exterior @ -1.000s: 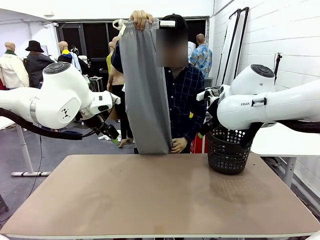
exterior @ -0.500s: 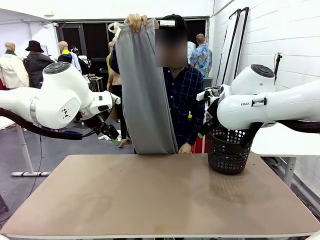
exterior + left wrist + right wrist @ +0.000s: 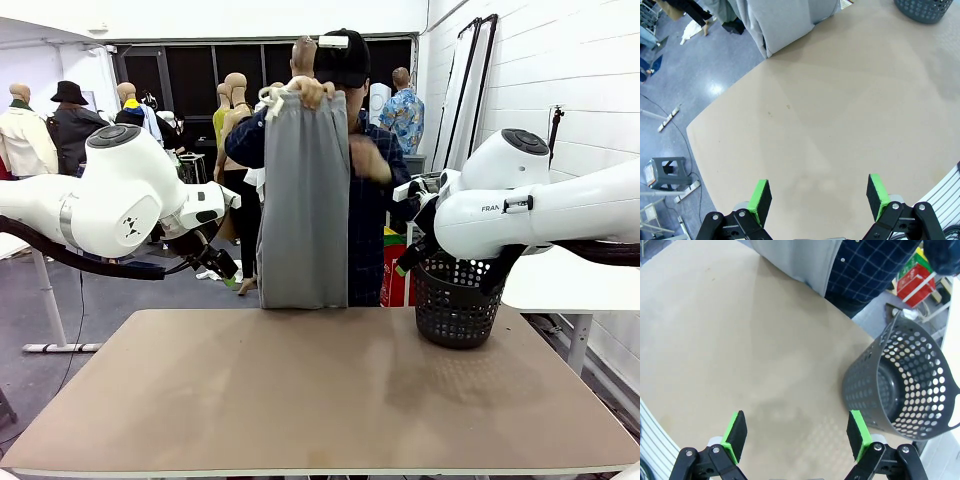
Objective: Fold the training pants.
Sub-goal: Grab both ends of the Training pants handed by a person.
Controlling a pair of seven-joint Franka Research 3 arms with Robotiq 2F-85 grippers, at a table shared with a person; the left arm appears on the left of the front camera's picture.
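Light grey soft jersey training pants (image 3: 305, 200) hung doubled lengthwise from the person's raised hand (image 3: 303, 90), lower end at the far edge of the tan table (image 3: 320, 400); contact unclear. Step judged: presentation, folding on the table not begun. Next move calls for the cloth laid flat within reach. Left gripper (image 3: 819, 192) and right gripper (image 3: 796, 432), jaws spread and empty, hovered over the near tabletop, well apart from the pants.

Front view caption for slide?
Person holds the training pants hanging at the far edge of the table, black basket alongside.
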